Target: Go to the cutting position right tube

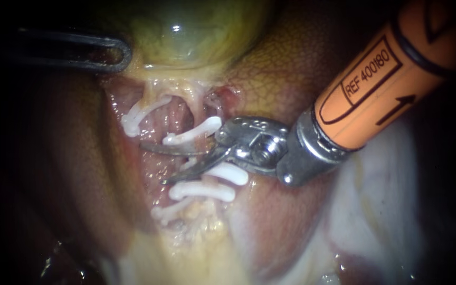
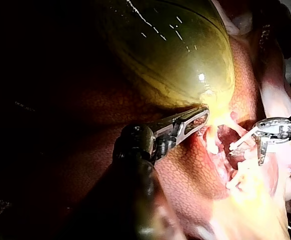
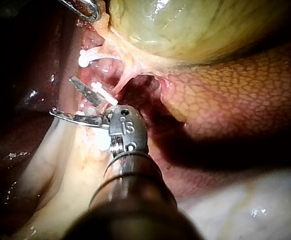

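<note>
I judge the approach nearly finished: my right instrument, with slim silver blades on an orange-sleeved shaft, sits at the pale, stringy right tube below the glossy yellow-green gallbladder. The blades stand moderately apart, straddling the tube between its white plastic clips and gripping nothing. Only fine alignment seems left.

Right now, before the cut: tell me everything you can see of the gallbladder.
The gallbladder is a rounded yellow-green sac, smooth, wet and glossy with bright highlights. It looks taut and full. It lies against the mottled red-brown liver. Its lower end narrows into pale yellowish tissue that runs down toward the white clips. The left instrument has its tip at the edge of that narrow end, but I cannot tell whether it holds the tissue. The right instrument sits lower, apart from the sac.
</note>
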Action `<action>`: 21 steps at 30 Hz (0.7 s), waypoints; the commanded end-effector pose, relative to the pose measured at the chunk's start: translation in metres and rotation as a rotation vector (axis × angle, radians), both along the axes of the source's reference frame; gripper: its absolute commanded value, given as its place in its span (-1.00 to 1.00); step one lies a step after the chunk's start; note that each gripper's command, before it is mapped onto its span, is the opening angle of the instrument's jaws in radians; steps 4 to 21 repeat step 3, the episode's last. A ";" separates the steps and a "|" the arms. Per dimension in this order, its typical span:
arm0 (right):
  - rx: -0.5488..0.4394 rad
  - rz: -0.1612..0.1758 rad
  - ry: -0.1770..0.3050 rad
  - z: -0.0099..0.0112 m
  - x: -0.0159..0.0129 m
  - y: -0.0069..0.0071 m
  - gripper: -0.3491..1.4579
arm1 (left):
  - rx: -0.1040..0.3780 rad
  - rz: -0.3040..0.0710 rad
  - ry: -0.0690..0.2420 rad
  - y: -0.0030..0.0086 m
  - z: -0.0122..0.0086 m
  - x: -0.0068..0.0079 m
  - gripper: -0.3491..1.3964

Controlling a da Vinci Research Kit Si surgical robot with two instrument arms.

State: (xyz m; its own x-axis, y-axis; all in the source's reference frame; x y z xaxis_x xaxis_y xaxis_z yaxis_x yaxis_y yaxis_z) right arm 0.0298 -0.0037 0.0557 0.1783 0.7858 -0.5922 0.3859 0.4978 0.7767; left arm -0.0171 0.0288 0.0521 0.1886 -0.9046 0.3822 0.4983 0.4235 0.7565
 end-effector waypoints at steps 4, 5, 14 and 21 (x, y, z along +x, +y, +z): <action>-0.001 -0.001 0.000 0.0001 0.0000 -0.0001 0.58 | 0.000 0.000 -0.001 0.0000 0.0000 0.0000 -1.00; -0.001 -0.001 0.000 0.0001 0.0000 -0.0001 0.58 | 0.000 0.000 -0.001 0.0000 0.0000 0.0000 -1.00; -0.001 -0.001 0.000 0.0001 0.0000 -0.0001 0.58 | 0.000 0.000 -0.001 0.0000 0.0000 0.0000 -1.00; -0.001 -0.001 0.000 0.0001 0.0000 -0.0001 0.58 | 0.000 0.000 -0.001 0.0000 0.0000 0.0000 -1.00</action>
